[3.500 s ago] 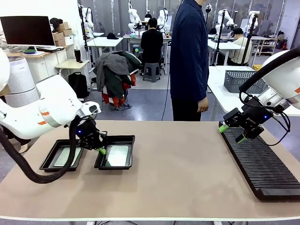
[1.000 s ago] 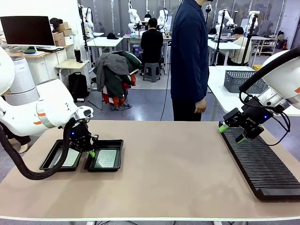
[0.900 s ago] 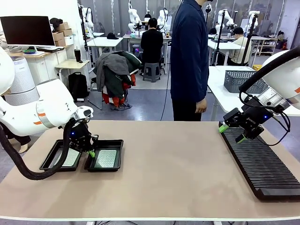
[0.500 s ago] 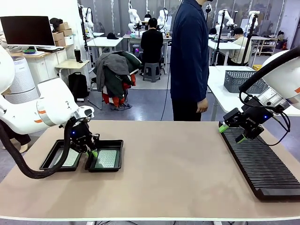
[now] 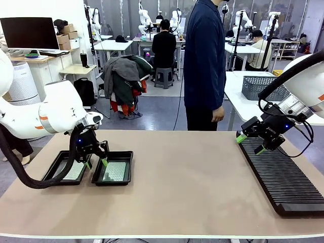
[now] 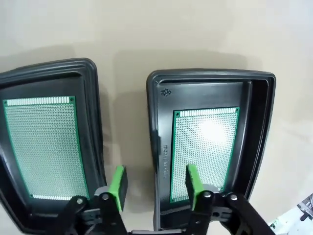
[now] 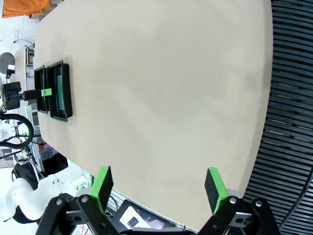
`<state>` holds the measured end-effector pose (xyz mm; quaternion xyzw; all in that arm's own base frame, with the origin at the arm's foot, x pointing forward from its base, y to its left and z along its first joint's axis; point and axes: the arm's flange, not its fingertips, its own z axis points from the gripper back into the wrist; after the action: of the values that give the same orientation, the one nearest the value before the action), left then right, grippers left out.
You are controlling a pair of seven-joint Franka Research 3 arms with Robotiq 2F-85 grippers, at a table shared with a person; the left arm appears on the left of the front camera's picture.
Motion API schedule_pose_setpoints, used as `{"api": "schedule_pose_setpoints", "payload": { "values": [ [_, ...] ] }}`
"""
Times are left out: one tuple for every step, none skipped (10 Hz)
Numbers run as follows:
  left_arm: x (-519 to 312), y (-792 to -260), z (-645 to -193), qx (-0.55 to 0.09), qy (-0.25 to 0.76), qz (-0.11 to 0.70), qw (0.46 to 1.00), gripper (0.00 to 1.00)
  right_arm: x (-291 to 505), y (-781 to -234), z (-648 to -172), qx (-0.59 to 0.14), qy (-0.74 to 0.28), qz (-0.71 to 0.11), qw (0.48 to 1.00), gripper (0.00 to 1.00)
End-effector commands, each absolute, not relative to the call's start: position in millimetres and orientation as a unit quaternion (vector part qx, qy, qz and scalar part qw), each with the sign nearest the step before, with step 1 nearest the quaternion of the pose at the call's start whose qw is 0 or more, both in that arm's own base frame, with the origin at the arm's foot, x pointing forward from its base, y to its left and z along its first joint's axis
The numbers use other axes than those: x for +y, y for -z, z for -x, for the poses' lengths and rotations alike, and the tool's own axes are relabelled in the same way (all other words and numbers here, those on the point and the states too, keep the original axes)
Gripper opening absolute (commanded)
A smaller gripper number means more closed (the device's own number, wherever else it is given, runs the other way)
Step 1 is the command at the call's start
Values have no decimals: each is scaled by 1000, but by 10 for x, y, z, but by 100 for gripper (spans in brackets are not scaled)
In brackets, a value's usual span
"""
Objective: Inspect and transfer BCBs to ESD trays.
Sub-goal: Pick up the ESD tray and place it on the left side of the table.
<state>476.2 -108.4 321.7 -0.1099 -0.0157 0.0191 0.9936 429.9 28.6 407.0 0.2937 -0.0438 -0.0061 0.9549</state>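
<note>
The left claw (image 6: 155, 182) is spread wide and holds nothing. It hangs just above the near wall of one black tray (image 6: 211, 78), with one green finger (image 6: 117, 183) over the gap between the two trays. A green board (image 6: 205, 147) lies flat in that tray, its long side running away from the claw. The other tray (image 6: 93, 117) sits just beside it with its own board (image 6: 41, 142). The right claw (image 5: 250, 143) is spread too, far off over the black rack (image 5: 283, 177) on the desk (image 5: 192, 192).

We're in a robotics lab: workbenches (image 5: 114, 45), a monitor (image 5: 29, 33), seated people (image 5: 164, 46) working behind.
</note>
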Motion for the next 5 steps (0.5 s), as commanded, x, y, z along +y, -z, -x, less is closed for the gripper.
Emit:
{"api": "schedule_pose_setpoints", "payload": {
  "values": [
    [-1185,-3445,-4687,-20,-14,81,996,86,292,-4069,-4297,-43,9,-294,955,100],
    [-1206,-3562,-4659,-24,-12,72,997,83,292,-4069,-4297,-43,9,-294,955,100],
    [-1223,-3691,-4612,-28,-12,62,998,100,292,-4069,-4297,-43,9,-294,955,100],
    [-1241,-3824,-4553,-30,-8,46,998,100,292,-4069,-4297,-43,9,-294,955,100],
    [-1253,-3949,-4499,-24,-1,33,999,100,292,-4069,-4297,-43,9,-294,955,100]
  ]
}}
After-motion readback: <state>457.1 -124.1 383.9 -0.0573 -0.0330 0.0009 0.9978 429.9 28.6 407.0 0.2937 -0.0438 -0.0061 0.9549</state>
